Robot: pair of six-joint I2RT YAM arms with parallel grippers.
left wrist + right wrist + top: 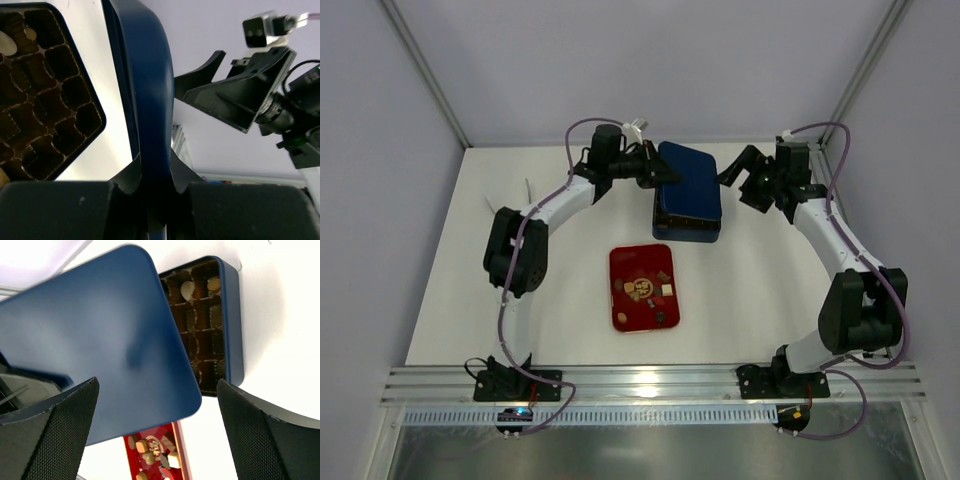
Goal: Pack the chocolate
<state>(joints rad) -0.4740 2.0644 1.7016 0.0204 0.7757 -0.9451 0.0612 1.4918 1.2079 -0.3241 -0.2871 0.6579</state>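
My left gripper (pixel 658 172) (pixel 156 180) is shut on the edge of the dark blue lid (pixel 688 178) (pixel 150 100) (pixel 100 340), holding it raised and tilted over the dark blue box (pixel 690 233) (pixel 90 135) (pixel 232 330). The box's brown cells hold a cream piece (pixel 7 44) (pixel 187 289) and a tan piece (pixel 214 284). More chocolate (pixel 666 289) (pixel 145 446), tan, cream and dark, lies on the red tray (pixel 620 262) (pixel 179 440). My right gripper (pixel 745 175) (pixel 157 385) hangs open just right of the lid, nothing between its fingers (pixel 55 430).
The box stands at the back middle of the white table (pixel 470 300), the red tray in front of it. White walls and a metal frame (pixel 430 85) enclose the table. An aluminium rail (pixel 650 380) runs along the near edge.
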